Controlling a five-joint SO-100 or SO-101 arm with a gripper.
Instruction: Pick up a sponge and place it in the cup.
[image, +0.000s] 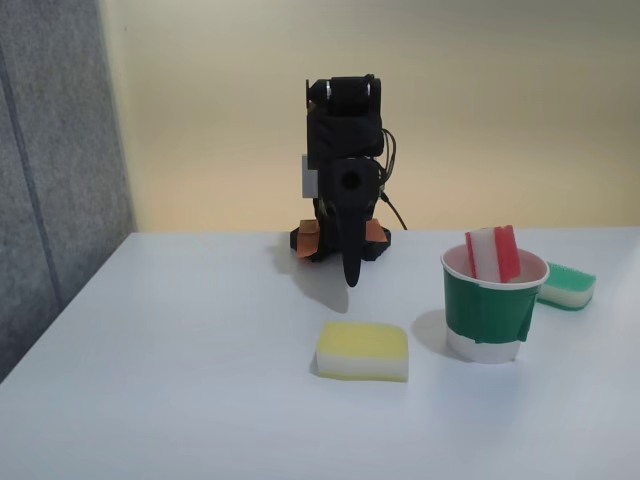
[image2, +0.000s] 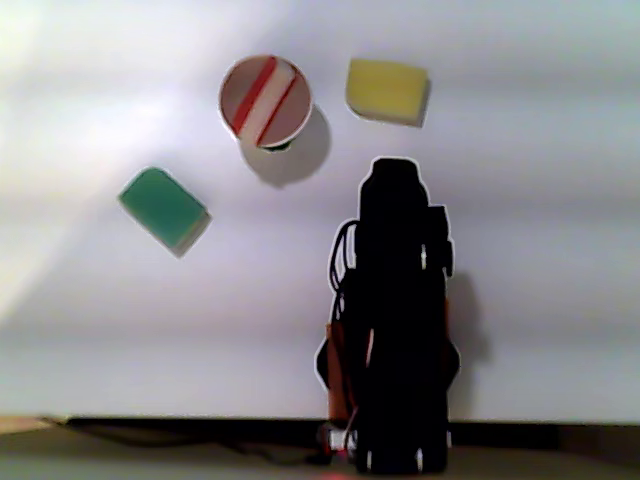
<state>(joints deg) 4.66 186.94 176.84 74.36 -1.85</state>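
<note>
Fixed view: arm (image: 345, 190) folded upright near the table's (image: 180, 380) far edge, gripper (image: 350, 272) hanging tip-down just above the surface, empty, well apart from everything; fingers apparently together in one dark point, though too dark to tell for certain. Cup (image: 492, 310) toward the right edge, upright on its base, holding what looks like one red-and-white sponge (image: 492, 255) on end, top poking above the rim, probably because longer than the cup is deep. Green sponge (image: 566, 285) flat just behind and right of the cup; yellow sponge (image: 363, 351) flat nearer the front edge, left of the cup, apart from it. Judged from this: placing done, arm parked at rest. Other view, from above and behind the arm: arm (image2: 398, 320) a black silhouette at the near edge, fingers indistinguishable here. Cup (image2: 265, 100) near the far edge, two red stripes of the sponge (image2: 264, 96) inside its rim; yellow sponge (image2: 387, 90) just right of it, green sponge (image2: 162, 206) left and nearer.
</note>
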